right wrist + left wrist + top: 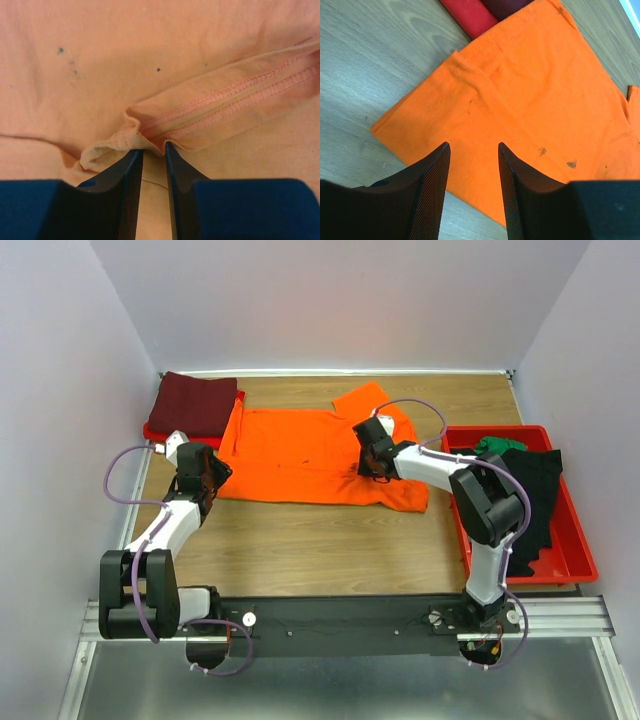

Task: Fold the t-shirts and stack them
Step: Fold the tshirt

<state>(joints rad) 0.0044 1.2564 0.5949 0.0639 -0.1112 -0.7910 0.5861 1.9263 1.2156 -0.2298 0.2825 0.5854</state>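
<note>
Jaws of the right gripper [152, 149] are slightly apart at a hemmed fold of the orange t-shirt [290, 455] — spread across the table [300, 550]. Left gripper [472, 147] jaws stand apart, nothing between them, over the shirt's left edge — folded maroon t-shirt [198, 403] lies at the far left corner.

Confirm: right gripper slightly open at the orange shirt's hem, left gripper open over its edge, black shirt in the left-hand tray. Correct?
Not quite. The black shirt lies in the right-hand red tray, as the top view shows. The rest holds: the right gripper is slightly open at the orange shirt's hem, and the left gripper is open over its edge.
</note>
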